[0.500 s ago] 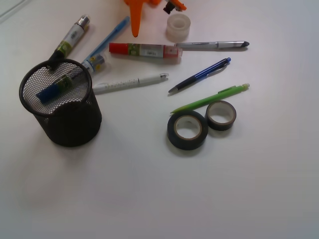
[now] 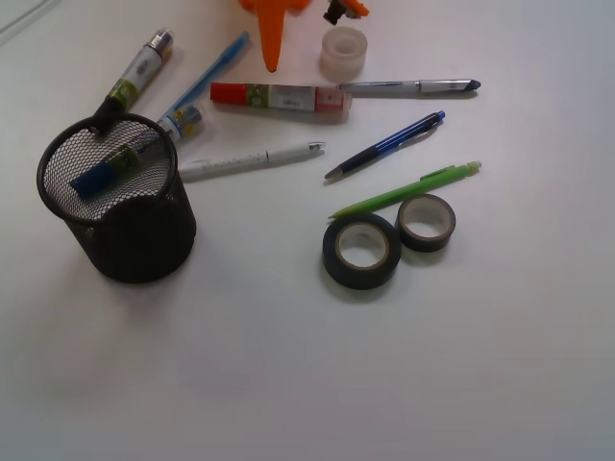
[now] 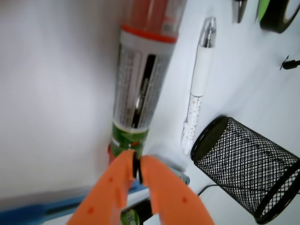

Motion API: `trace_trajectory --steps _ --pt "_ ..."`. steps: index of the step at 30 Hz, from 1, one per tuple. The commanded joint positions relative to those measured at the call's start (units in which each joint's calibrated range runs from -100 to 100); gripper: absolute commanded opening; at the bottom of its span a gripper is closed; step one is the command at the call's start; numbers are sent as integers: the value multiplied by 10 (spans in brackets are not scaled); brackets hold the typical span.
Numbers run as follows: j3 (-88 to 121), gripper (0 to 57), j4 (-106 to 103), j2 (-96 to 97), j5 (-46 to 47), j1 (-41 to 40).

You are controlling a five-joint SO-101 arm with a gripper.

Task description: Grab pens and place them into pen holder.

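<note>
The orange gripper hung with its jaws pressed together, empty, above the red-capped marker, beside the white pen and pen holder

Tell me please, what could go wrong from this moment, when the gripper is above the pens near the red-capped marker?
1. The gripper looks nearly shut and hangs right at the red-capped marker, with the light blue pen beside it. It might pinch the marker, which is not a pen.
2. The pen holder already holds a fat marker, and another marker leans on its rim. A dropped pen could catch on them or tip the holder.
</note>
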Motion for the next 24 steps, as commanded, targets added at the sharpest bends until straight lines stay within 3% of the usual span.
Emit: trace_trajectory --steps 1,7,13,19,24 --pt "-9 4 -20 1 0 -4" --pt "-51 4 -88 59 -64 10" --pt "-202 7 -102 261 -166 53" --pt "-302 135 -67 462 -320 89" --pt "-297 150 -66 532 -433 92"
